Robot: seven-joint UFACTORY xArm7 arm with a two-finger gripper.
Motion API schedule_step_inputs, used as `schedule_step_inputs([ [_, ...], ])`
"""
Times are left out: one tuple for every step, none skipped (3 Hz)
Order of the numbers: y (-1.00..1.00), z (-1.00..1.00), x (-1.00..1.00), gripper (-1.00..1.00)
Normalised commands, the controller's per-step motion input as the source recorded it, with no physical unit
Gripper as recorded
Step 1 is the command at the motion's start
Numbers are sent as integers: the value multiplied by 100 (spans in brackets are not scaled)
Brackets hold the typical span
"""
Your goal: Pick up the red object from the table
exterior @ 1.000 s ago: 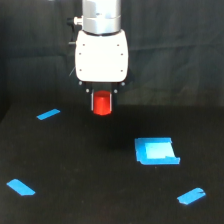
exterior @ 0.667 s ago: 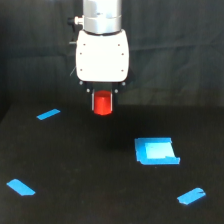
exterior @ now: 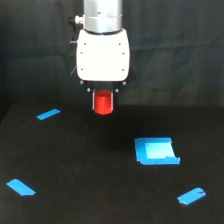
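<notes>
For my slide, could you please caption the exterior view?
Gripper holds the red object above the black table.

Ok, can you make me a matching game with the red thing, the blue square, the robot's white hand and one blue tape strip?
Things:
1. red object
2. blue square patch
3. gripper
4. blue tape strip

Descriptions:
A. lying flat on the table, toward the exterior view's right
B. white body, closed around something
C. held between the fingers
D. thin, toward the exterior view's left

Pairs: 1-C, 2-A, 3-B, 4-D
</notes>
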Motion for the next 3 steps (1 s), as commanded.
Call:
schedule_step_inputs([
  [-2, 5, -4, -95],
  [-1, 4, -1, -94],
  [-6, 9, -1, -99],
])
